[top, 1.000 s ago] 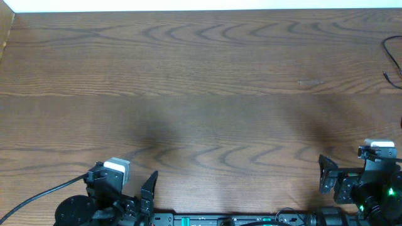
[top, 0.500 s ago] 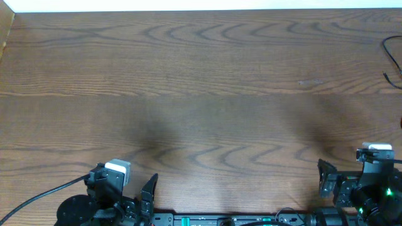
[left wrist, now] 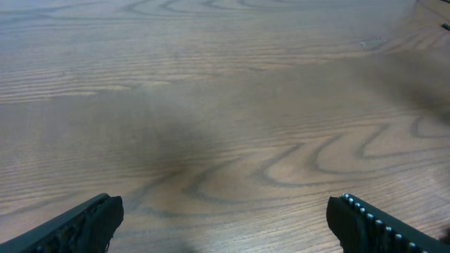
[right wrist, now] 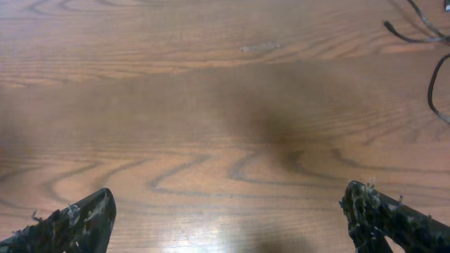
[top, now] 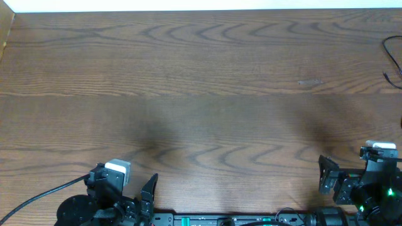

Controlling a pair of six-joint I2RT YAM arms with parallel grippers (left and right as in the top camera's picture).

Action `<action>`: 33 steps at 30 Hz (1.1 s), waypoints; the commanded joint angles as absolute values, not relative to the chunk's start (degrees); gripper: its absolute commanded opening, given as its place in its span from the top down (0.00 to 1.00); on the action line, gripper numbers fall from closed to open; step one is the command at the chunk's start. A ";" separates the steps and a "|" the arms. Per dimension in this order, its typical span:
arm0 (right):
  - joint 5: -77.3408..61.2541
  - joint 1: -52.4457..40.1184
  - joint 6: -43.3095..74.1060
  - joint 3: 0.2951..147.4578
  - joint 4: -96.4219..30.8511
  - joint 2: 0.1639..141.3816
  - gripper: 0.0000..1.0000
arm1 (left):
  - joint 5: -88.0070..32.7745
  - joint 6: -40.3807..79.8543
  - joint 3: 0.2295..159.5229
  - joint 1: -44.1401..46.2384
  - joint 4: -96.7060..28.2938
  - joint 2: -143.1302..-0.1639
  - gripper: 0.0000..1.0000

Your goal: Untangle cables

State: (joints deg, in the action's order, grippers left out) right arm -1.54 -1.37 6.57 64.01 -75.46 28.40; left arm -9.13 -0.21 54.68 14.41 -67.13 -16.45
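Thin black cables [top: 392,59] loop at the table's far right edge, mostly cut off by the frame. In the right wrist view they appear at the top right corner [right wrist: 429,63]. My left gripper [top: 122,188] sits at the front left edge, open, with only bare wood between its fingers [left wrist: 225,211]. At the front right edge my right gripper [top: 364,179] is also open and holds nothing [right wrist: 228,204]. Both grippers are far from the cables, the right one being the nearer.
The wooden table [top: 201,94] stretches from the arms to a white strip along the back. A thick black robot cable [top: 38,196] trails off the left gripper's wrist at the front left corner. A small pale scuff [top: 309,82] marks the wood right of centre.
The right gripper wobbled slightly at the front edge and is back near where it was. The left arm has not moved.
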 commanded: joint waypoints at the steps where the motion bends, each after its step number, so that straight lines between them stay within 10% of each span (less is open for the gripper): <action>1: -1.65 -1.65 7.25 63.90 -77.28 28.01 0.01 | -9.45 0.03 54.59 14.44 -67.31 -16.45 0.02; 33: -1.65 -1.65 7.25 63.90 -79.15 28.01 0.01 | -9.41 -0.40 54.57 12.51 -67.44 -15.99 0.02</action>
State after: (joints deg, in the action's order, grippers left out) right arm -1.54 -1.37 6.61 64.01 -79.02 28.40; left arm -9.13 -0.23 54.68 14.22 -67.18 -16.45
